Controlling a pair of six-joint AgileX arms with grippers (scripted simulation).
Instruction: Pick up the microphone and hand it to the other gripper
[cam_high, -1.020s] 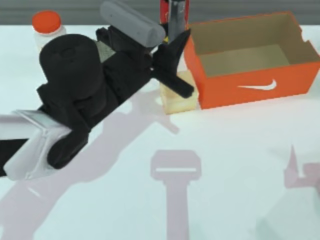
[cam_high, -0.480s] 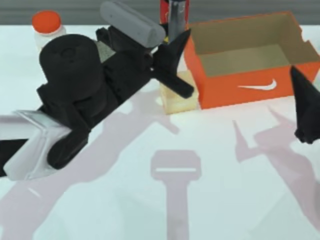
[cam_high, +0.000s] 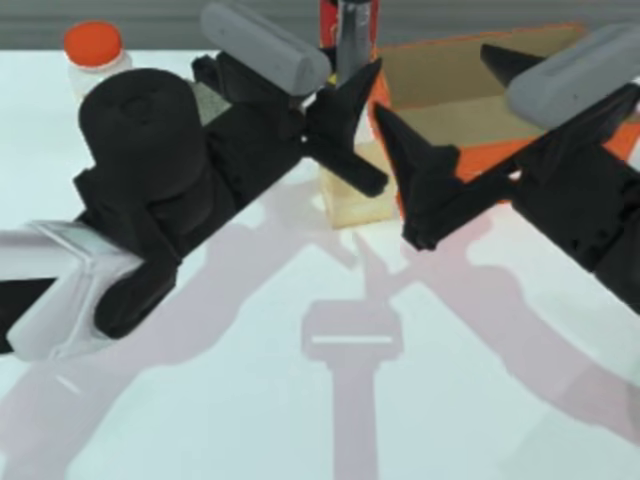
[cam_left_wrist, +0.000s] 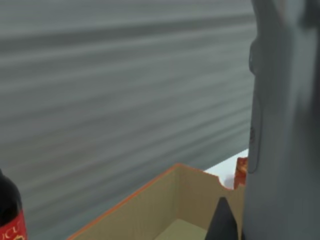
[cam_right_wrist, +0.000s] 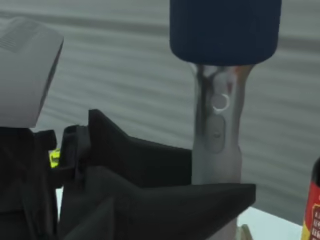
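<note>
Microphone (cam_high: 352, 30) pinched upright in left gripper (cam_high: 345, 125) jaws.
Right gripper (cam_high: 470, 115) close beside, jaws spread, over orange shoebox (cam_high: 440, 60); sauce bottle (cam_high: 330, 15) just behind, yellowish block (cam_high: 350, 205) below.

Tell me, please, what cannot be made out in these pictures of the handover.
- Head of the microphone: top view, cut off by the top edge.
- Sauce bottle: top view, mostly behind the microphone, cut by the edge.
- Hold of the left gripper: left wrist view, its fingers out of frame.
- Right end of the box: top view, covered by the open right gripper and its arm.
</note>
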